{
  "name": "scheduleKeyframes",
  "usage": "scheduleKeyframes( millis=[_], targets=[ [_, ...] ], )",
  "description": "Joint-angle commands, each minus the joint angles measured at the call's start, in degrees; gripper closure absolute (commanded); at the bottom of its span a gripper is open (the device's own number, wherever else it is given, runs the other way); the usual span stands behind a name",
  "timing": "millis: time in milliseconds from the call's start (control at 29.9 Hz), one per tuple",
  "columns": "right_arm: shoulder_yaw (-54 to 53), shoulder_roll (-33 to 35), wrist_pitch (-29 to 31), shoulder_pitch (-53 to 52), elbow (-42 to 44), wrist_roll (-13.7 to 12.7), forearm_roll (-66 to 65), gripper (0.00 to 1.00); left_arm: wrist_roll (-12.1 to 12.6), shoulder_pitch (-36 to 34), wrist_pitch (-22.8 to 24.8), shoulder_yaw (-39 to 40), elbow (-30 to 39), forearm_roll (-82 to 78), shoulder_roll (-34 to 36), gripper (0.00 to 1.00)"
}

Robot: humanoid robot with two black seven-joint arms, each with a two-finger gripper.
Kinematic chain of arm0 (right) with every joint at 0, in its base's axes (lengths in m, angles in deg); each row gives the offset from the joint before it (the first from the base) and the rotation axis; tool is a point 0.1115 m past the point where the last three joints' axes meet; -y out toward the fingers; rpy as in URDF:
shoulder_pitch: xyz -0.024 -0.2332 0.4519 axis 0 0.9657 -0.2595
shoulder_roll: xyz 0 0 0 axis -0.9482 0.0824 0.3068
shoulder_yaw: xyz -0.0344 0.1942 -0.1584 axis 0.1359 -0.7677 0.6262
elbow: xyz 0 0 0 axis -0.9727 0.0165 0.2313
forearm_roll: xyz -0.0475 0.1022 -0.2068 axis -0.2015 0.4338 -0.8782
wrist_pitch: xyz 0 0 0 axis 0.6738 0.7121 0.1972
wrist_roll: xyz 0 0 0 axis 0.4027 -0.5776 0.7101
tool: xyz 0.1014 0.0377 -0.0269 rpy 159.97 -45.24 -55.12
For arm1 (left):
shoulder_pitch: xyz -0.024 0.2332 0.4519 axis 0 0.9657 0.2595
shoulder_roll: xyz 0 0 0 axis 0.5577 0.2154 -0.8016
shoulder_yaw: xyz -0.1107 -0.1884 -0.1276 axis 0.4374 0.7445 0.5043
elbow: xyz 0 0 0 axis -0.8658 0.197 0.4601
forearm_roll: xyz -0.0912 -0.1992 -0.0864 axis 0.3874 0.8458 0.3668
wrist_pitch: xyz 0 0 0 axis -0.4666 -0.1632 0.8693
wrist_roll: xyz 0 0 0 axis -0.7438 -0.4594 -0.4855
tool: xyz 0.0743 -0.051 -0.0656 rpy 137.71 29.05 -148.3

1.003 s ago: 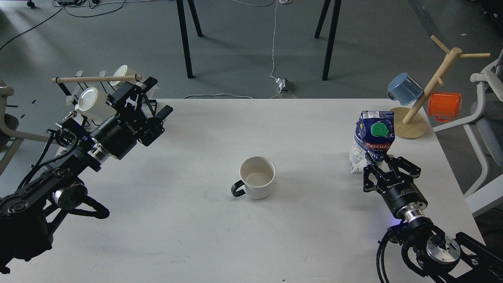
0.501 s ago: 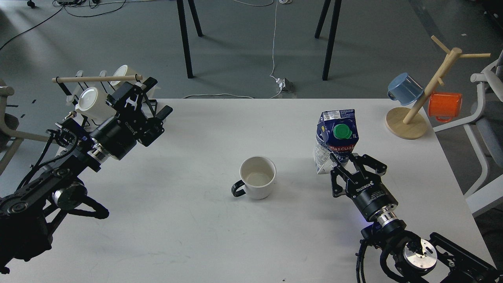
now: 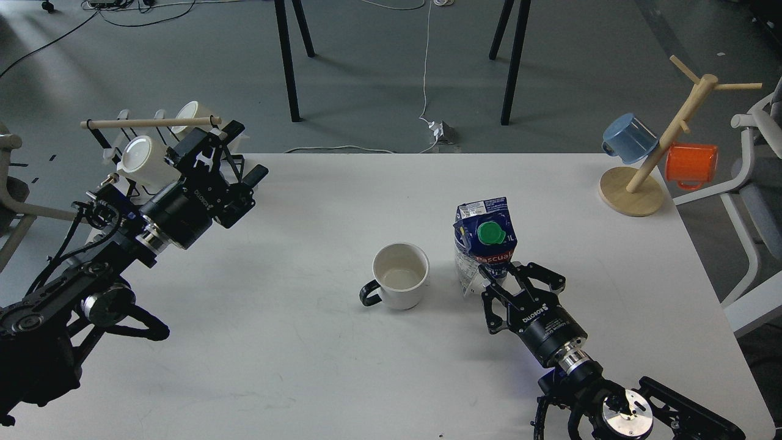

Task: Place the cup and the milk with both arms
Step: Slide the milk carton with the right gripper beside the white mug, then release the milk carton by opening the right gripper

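A white cup (image 3: 400, 275) with a black handle stands upright and empty in the middle of the white table (image 3: 293, 373). A blue milk carton (image 3: 486, 235) with a green cap stands just right of the cup, close to it, tilted a little. My right gripper (image 3: 502, 273) is shut on the carton's lower part, coming in from the lower right. My left gripper (image 3: 244, 153) is open and empty, held above the table's far left, well away from the cup.
A wooden mug tree (image 3: 663, 137) with a blue cup (image 3: 629, 137) and an orange cup (image 3: 690, 164) stands at the far right corner. A rack with white cups (image 3: 143, 160) and a wooden rod sits behind my left gripper.
My right gripper has carried the milk carton left and nearer, from the table's right side to just beside the cup. The left arm and the cup have not moved.
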Motion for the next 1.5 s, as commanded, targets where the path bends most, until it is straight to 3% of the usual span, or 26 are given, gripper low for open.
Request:
scheduleKeyframes(
  millis=[0, 668, 1270, 1470],
  targets=[
    [0.7, -0.7, 0.0, 0.1, 0.8, 0.0, -0.6, 0.65, 0.0, 0.1, 0.0, 0.0, 0.0, 0.0, 0.1, 0.06],
    [1.1, -2.8, 0.0, 0.0, 1.3, -0.2, -2.4, 0.64, 0.0, 0.1, 0.0, 0.0, 0.0, 0.0, 0.1, 0.05],
    [1.1, -2.7, 0.0, 0.1, 1.7, -0.2, -2.4, 0.53, 0.0, 0.1, 0.0, 0.0, 0.0, 0.0, 0.8, 0.05],
    [1.2, -2.5, 0.0, 0.2, 1.7, -0.3, -2.4, 0.41, 0.0, 0.1, 0.0, -0.1, 0.0, 0.0, 0.8, 0.05]
  ],
)
